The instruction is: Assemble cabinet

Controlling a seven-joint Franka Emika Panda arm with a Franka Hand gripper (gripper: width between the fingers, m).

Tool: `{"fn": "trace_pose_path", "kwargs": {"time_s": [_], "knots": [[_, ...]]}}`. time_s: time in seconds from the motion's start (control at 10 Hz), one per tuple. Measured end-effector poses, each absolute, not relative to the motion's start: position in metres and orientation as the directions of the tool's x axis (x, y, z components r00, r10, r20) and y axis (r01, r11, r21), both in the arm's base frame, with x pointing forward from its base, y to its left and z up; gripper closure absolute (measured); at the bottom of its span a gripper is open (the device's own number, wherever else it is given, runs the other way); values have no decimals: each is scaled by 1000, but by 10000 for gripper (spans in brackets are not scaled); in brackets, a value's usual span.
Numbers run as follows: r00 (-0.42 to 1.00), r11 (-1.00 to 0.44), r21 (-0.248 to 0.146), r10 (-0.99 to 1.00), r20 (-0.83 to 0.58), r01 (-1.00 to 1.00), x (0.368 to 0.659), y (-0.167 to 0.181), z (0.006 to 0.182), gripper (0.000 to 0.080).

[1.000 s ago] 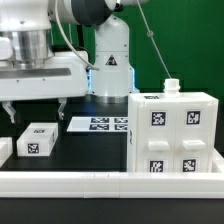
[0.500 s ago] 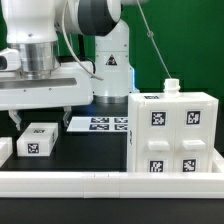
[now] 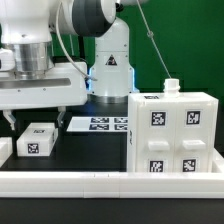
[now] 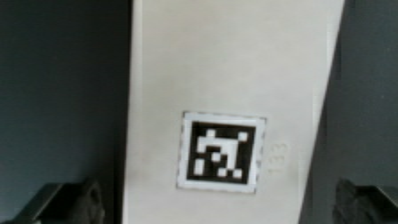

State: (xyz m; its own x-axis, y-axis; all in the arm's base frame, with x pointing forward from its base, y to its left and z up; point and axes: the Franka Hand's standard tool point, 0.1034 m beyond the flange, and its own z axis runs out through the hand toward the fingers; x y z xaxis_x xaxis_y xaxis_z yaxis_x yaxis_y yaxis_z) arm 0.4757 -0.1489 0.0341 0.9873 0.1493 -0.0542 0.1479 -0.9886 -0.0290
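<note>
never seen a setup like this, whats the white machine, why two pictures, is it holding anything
The white machine is a robot arm ending in two jaws that pinch things. One picture comes from a camera standing off the arm, the other from a camera on its wrist, looking between the jaws. On the black surface lie a small white block with square tags, the flat marker board, and, on the exterior view's right, the cabinet, a big white box with four tagged panels. The jaws stand open, one each side of the small block. Nothing is held.
</note>
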Motion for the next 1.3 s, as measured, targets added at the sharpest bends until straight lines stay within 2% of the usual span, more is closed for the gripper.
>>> {"fn": "trace_pose_path", "kwargs": {"time_s": [0.4, 0.8, 1.1, 1.2, 1.3], "knots": [[986, -988, -32, 152, -65, 150, 473, -148, 28, 150], [985, -988, -31, 154, -76, 152, 468, -147, 15, 150], [984, -987, -31, 160, -77, 158, 468, -147, 14, 150], [984, -987, -31, 160, -77, 158, 468, -147, 14, 248], [984, -987, -31, 160, -77, 158, 468, -147, 14, 246]]}}
